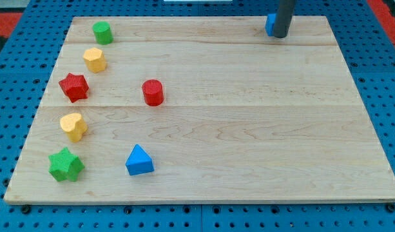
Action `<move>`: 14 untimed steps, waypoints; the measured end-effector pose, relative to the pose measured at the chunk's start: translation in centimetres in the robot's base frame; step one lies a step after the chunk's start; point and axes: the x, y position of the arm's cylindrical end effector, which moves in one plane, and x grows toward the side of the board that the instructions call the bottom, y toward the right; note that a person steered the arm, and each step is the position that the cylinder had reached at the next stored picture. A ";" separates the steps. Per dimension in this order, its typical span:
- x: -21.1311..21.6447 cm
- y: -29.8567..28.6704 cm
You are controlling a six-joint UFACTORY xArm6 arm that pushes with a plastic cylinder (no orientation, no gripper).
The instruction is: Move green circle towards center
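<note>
The green circle block [102, 31] stands near the top left corner of the wooden board [249, 129]. My rod comes down at the view's top right, and my tip [280, 35] rests on the board far to the right of the green circle. A blue block [270, 24] sits just left of the rod, partly hidden behind it; its shape cannot be made out.
Down the left side lie a yellow hexagon [94, 59], a red star [74, 86], a yellow heart [73, 126] and a green star [66, 165]. A red cylinder [153, 92] stands left of centre. A blue triangle [139, 160] lies near the bottom.
</note>
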 end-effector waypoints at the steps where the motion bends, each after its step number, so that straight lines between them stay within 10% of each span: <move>1: 0.3 -3.8; 3: 0.3 -20.2; 9: -6.0 -42.4; 14: -3.8 -48.1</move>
